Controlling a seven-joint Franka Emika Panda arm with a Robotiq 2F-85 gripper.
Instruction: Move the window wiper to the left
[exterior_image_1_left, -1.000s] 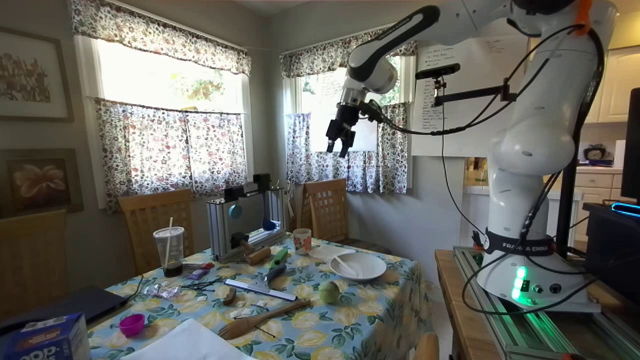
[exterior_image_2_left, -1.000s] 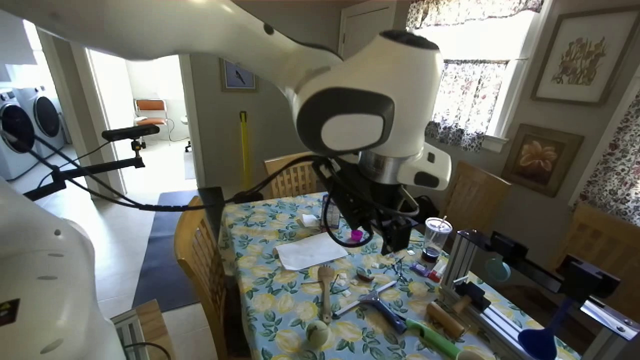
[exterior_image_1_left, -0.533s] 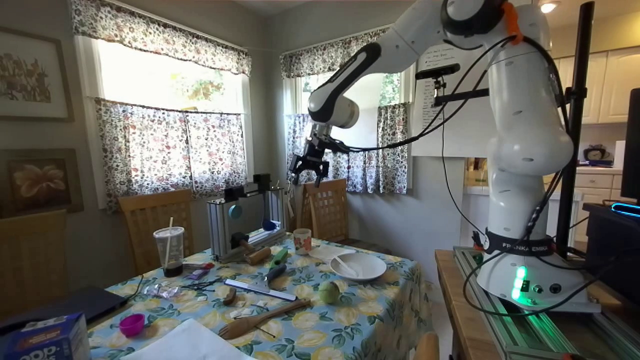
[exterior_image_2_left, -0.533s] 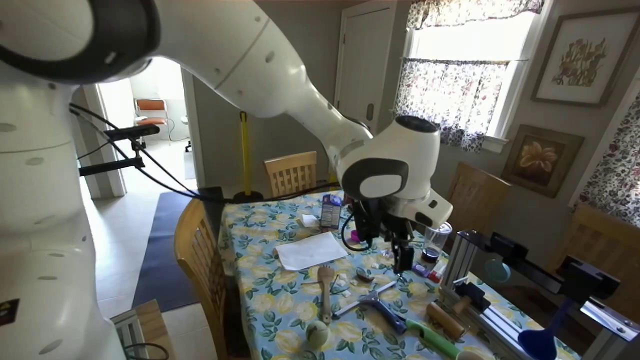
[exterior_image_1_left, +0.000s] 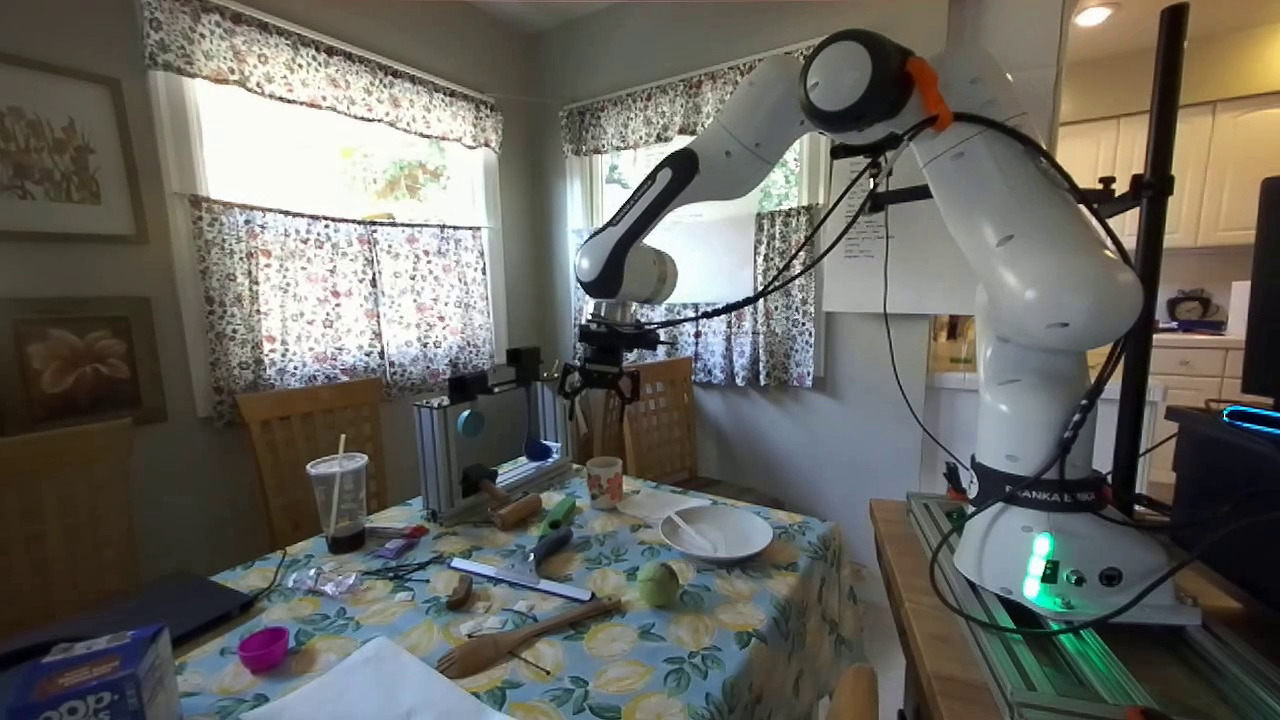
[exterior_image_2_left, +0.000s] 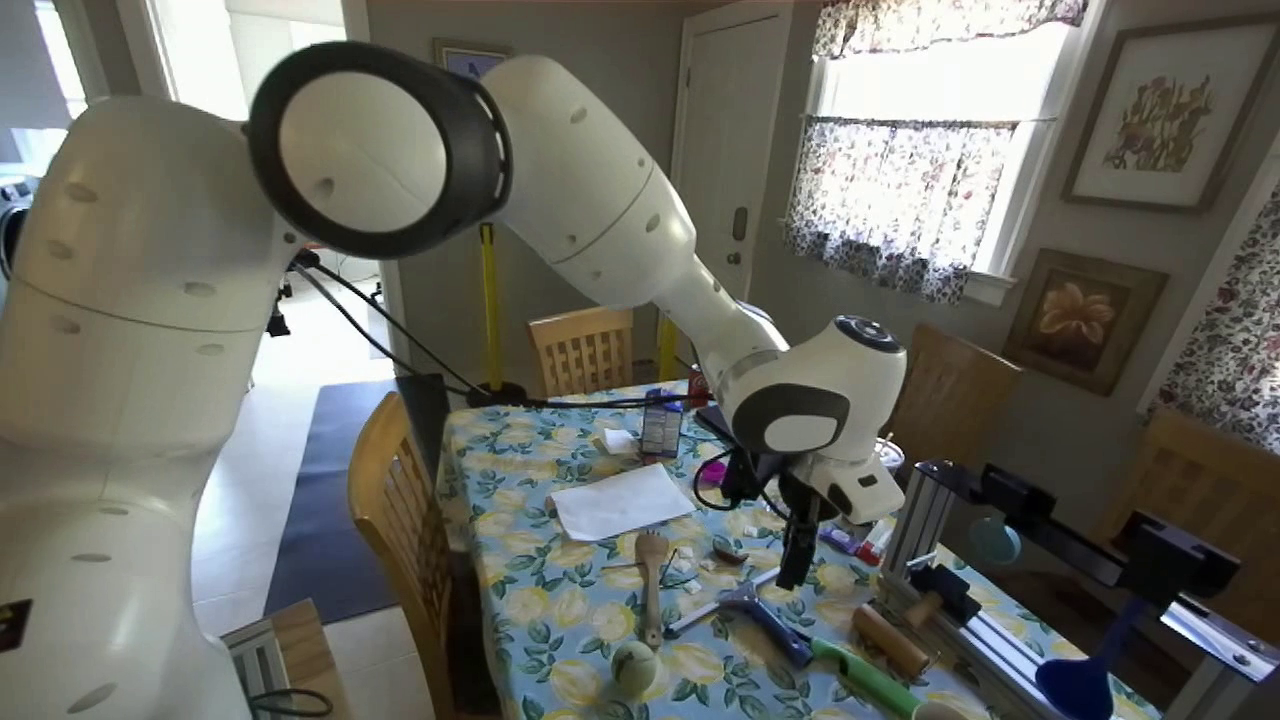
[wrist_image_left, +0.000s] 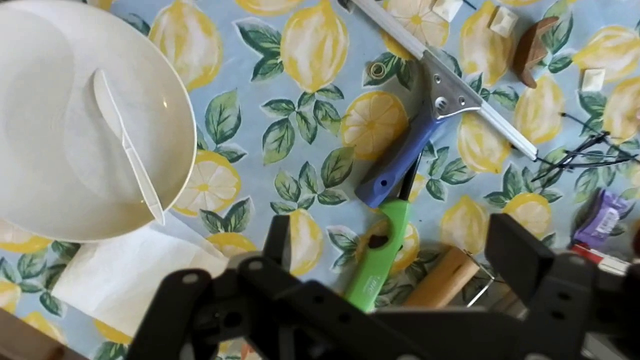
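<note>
The window wiper is a squeegee with a blue handle and a slim silver blade. It lies flat on the lemon-patterned tablecloth, seen in both exterior views (exterior_image_1_left: 524, 579) (exterior_image_2_left: 746, 598). In the wrist view the wiper (wrist_image_left: 407, 152) is at upper right of centre, its handle pointing down toward the jaws. My gripper (exterior_image_1_left: 600, 402) is open and empty, pointing down, well above the table. It also shows in an exterior view (exterior_image_2_left: 797, 578), where it covers the blade's far end. In the wrist view the gripper's fingers (wrist_image_left: 395, 245) stand wide apart, with nothing between them at their height.
A green lighter (wrist_image_left: 380, 260) lies against the wiper's handle end. A wooden cylinder (wrist_image_left: 442, 280) and a metal frame (exterior_image_2_left: 1060, 540) stand close by. A white plate (wrist_image_left: 30, 150), a wooden fork (exterior_image_1_left: 530, 636), a green ball (exterior_image_1_left: 658, 585) and a plastic cup (exterior_image_1_left: 335, 500) surround the wiper.
My gripper has come down toward the table and out from the robot's base, above the wiper's area. It now points straight down. The wiper and other objects have not moved.
</note>
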